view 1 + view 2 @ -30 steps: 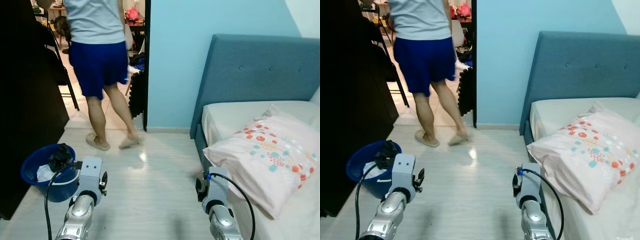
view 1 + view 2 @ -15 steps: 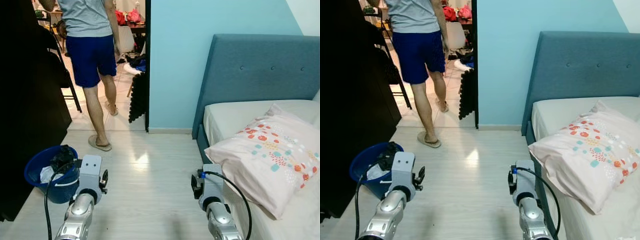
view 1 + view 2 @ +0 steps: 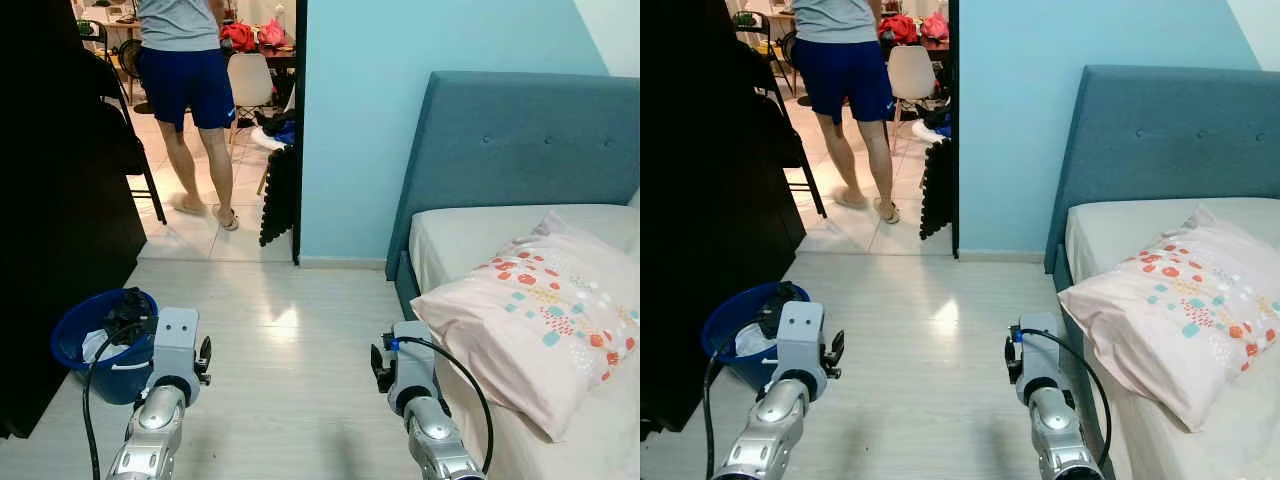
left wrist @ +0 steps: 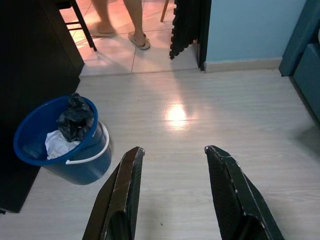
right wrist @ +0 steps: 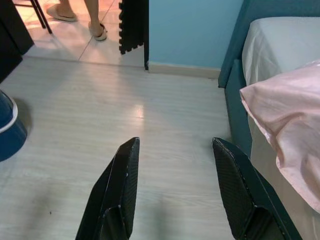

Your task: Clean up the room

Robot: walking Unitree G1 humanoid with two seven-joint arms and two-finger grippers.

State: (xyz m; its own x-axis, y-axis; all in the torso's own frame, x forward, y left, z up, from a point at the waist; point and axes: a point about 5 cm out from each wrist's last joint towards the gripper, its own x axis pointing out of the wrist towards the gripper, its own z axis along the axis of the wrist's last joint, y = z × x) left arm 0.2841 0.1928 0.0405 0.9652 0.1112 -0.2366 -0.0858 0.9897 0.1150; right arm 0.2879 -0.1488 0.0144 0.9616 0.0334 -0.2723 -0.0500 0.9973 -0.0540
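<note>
A blue bucket (image 3: pixel 88 345) with a black bag and white cloth in it stands on the floor at the left, beside a dark wardrobe; the left wrist view also has the bucket (image 4: pixel 60 145). A pale pink patterned pillow (image 3: pixel 535 320) lies on the bed at the right, its edge reaching into the right wrist view as the pillow (image 5: pixel 290 120). My left gripper (image 4: pixel 172 152) is open over bare floor, just right of the bucket. My right gripper (image 5: pixel 175 145) is open too, above the floor beside the bed frame. Neither holds anything.
A bed with a blue headboard (image 3: pixel 520 140) fills the right side. A person (image 3: pixel 185 60) in blue shorts stands past the doorway at the back left, near a white chair (image 3: pixel 910 75). A dark wardrobe (image 3: pixel 50 200) lines the left. Light wood floor (image 3: pixel 290 340) lies between.
The person has walked away through the doorway into the far room. Both arms stay roughly where they were; the view has shifted slightly.
</note>
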